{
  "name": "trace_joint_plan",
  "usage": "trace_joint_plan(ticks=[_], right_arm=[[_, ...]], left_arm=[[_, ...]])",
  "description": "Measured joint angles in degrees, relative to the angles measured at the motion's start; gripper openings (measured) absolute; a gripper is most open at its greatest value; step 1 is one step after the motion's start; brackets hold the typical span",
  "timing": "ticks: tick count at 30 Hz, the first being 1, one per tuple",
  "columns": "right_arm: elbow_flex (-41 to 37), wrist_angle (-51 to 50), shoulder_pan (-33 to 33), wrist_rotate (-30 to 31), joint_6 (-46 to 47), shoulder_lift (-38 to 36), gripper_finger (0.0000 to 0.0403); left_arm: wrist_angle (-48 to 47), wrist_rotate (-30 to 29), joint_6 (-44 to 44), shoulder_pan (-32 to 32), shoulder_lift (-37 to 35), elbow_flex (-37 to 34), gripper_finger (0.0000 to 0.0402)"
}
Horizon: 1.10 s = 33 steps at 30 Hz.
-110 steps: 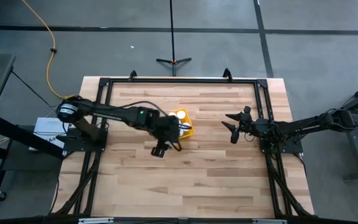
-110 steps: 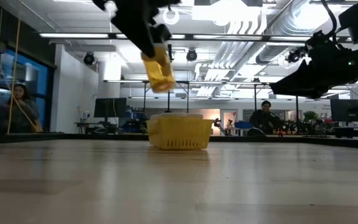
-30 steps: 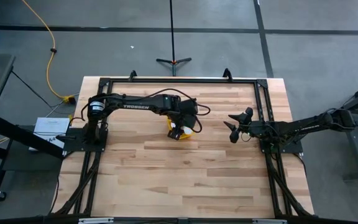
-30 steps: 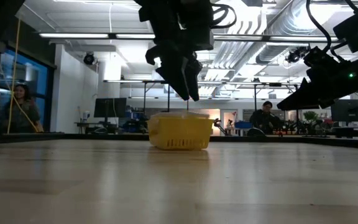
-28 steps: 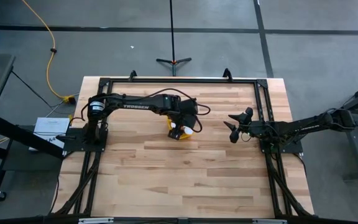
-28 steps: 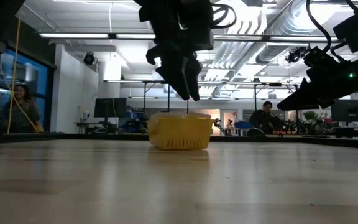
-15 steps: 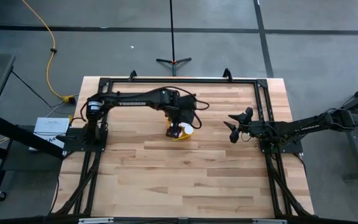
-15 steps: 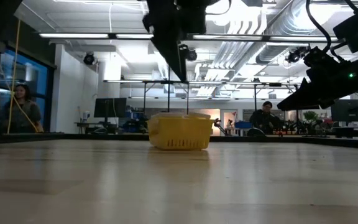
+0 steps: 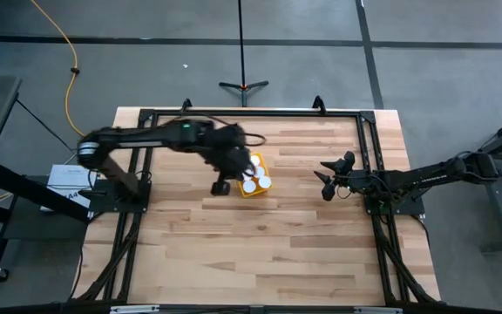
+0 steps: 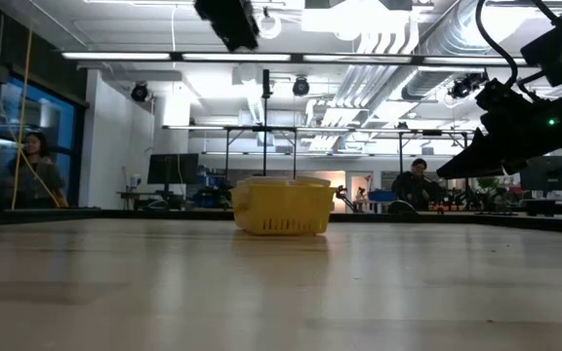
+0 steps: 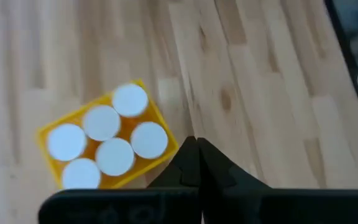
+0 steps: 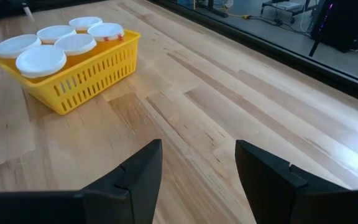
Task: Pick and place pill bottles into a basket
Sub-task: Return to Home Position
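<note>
left end effector (image 11: 194, 144) pressed together, empty, 9 o'clock of yellow plastic basket (image 12: 92, 74) holding white-capped orange pill bottles (image 12: 41, 60) | next: retract high | right end effector (image 12: 197, 149) spread, 3 o'clock

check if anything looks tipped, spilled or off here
Nothing stands out. Six pill bottles stand upright, capped, in the basket; none lies on the table. The left gripper hangs shut and empty beside the basket; the right gripper hovers open, farther right.
</note>
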Motion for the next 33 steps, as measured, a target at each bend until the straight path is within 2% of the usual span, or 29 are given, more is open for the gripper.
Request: trace_joint_plan(ticks=[4, 8, 12, 17, 22, 25, 30, 33], right_arm=[[0.0, 0.0, 0.0, 0.0, 0.3, 0.0, 0.0194], [0.0, 0.0, 0.0, 0.2, 0.9, 0.0, 0.0194], [0.0, 0.1, 0.0, 0.3, 1.1, 0.0, 0.0194], [0.0, 0.5, 0.0, 3.4, 2.5, 0.0, 0.0194], [0.0, 1.0, 0.0, 2.3, 4.3, 0.0, 0.0194], [0.0, 1.1, 0.0, 0.1, 2.6, 0.0, 0.0194], [0.0, 1.7, 0.0, -0.5, 1.2, 0.0, 0.0194], [0.0, 3.0, 0.0, -0.5, 1.1, 0.0, 0.0194]], left_arm=[[9.1, -5.7, -4.5, -0.8, -11.1, -11.0, 0.0069], [24.4, -10.6, -6.5, -0.7, -23.6, -27.4, 0.0103], [40.2, -10.8, -7.3, -0.7, -35.2, -44.4, 0.0105], [54.1, -9.4, -5.1, -0.6, -47.5, -60.2, 0.0068], [62.7, -3.3, -3.7, -0.7, -59.0, -72.2, 0.0022], [64.6, -3.2, -3.7, -0.6, -65.4, -78.0, 0.0024], [65.9, -3.4, -5.6, -0.6, -76.0, -84.0, 0.0065], [65.4, -3.0, -6.3, -0.6, -81.3, -86.6, 0.0058]])
